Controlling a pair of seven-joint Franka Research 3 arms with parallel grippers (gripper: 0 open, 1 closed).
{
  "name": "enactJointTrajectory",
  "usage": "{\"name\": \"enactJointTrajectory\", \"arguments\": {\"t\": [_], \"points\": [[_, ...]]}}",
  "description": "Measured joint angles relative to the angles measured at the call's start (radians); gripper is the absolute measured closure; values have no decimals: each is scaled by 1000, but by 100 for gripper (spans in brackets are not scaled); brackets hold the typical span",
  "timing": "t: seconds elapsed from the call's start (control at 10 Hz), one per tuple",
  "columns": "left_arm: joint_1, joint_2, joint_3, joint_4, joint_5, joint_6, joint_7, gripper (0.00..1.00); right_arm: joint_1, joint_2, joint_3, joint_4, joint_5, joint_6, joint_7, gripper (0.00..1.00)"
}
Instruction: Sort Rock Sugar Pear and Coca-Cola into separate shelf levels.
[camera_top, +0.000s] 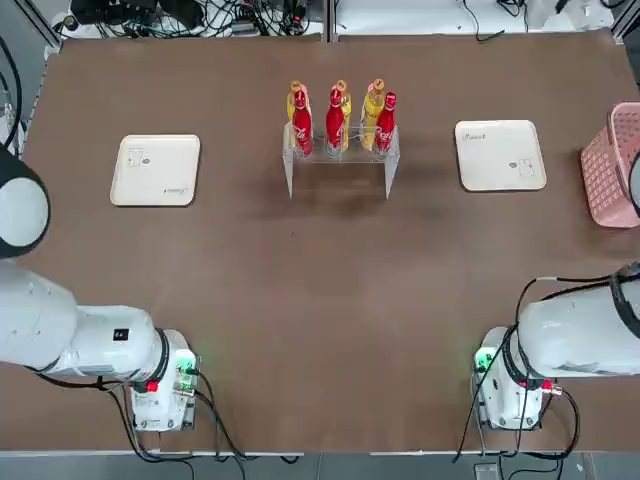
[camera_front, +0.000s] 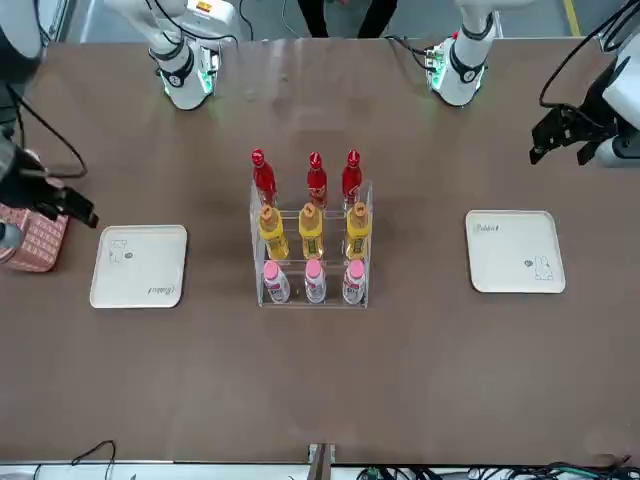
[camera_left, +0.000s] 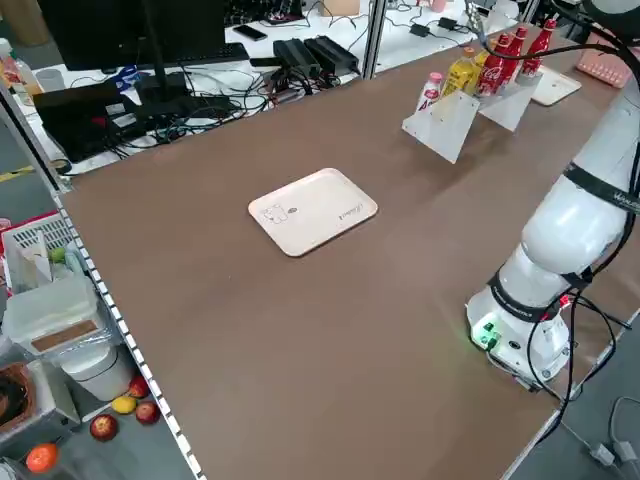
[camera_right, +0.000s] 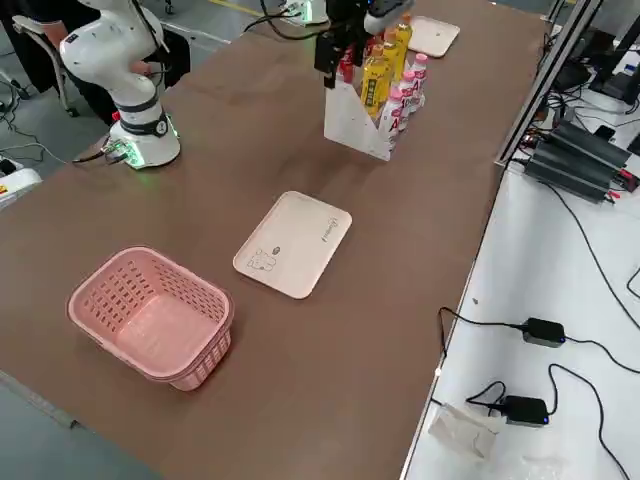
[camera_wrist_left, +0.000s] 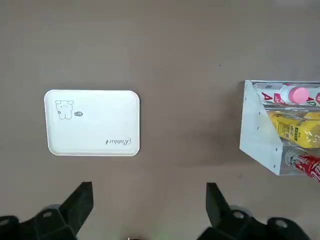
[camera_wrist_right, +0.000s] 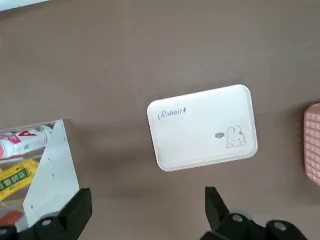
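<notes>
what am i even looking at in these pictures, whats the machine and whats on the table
The machine is two white robot arms sharing a brown table. One picture looks down from overhead, one faces the robot, two look in from the sides, and two come from cameras on the arms' wrists.

On the table, a clear tiered rack holds three red bottles, three yellow bottles and three white-pink bottles, one kind per level. A flat cream tray lies to each side, and a pink basket sits toward the robot's right.

Nothing is held: the left gripper and right gripper both have open jaws, away from the bottles.
</notes>
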Motion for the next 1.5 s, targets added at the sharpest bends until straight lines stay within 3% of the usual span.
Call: {"name": "enactJointTrajectory", "arguments": {"t": [0.3, 0.8, 1.5], "points": [[0, 0, 5, 0, 0, 0, 0, 0, -1, -74, -22, 35, 0, -85, -37, 0], [0, 0, 5, 0, 0, 0, 0, 0, -1, -72, -61, 16, -19, -101, -127, 0], [0, 0, 6, 0, 6, 0, 34, 0, 6, -86, -53, 24, -18, -100, -62, 0]]}}
